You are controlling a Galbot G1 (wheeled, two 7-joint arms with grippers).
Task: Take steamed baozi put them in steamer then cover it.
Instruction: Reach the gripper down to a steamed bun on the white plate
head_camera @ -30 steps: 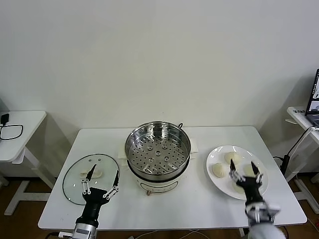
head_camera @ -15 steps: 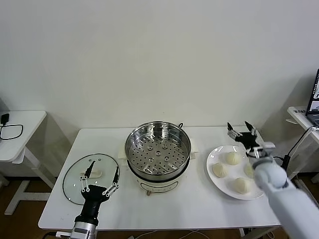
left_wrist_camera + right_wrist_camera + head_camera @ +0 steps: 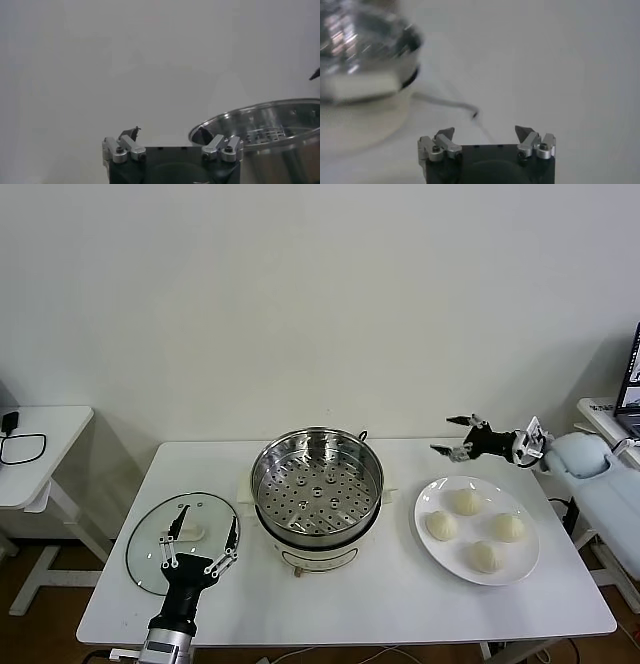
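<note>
4 steamed baozi (image 3: 466, 502) lie on a white plate (image 3: 430, 497) on the right part of the white table (image 3: 400, 594), well apart from the steamer (image 3: 316, 484), and none sits inside it.

Nearest the robot, the left gripper (image 3: 201, 548) stands at the front left of the table, to the left of the steamer. Its 2 fingers are spread wide and hold nothing. They rise over the near edge of a glass lid (image 3: 150, 534), which lies flat on the table just beside the steamer's left side. The left wrist view shows the same gripper (image 3: 168, 134) with both fingertips apart and the steamer's steel rim (image 3: 250, 117) beyond it.

At the table centre stands the steamer itself, a shiny steel pot on a cream-white base, uncovered. Its perforated tray (image 3: 318, 488) is bare. A dark cord (image 3: 361, 435) shows at its far rim.

To the steamer's right, the plate carries the 4 buns in a loose diamond, close together; contact between them cannot be told.

Farthest off, the right gripper (image 3: 456, 436) hangs in the air beyond the plate's far edge, to the right of the steamer and pointing toward it. Its fingers are spread and empty. The right wrist view confirms the gripper (image 3: 485, 132) with fingertips apart, the steamer (image 3: 365, 45) blurred ahead of it.

A small side table (image 3: 40, 434) stands far left of the steamer.
</note>
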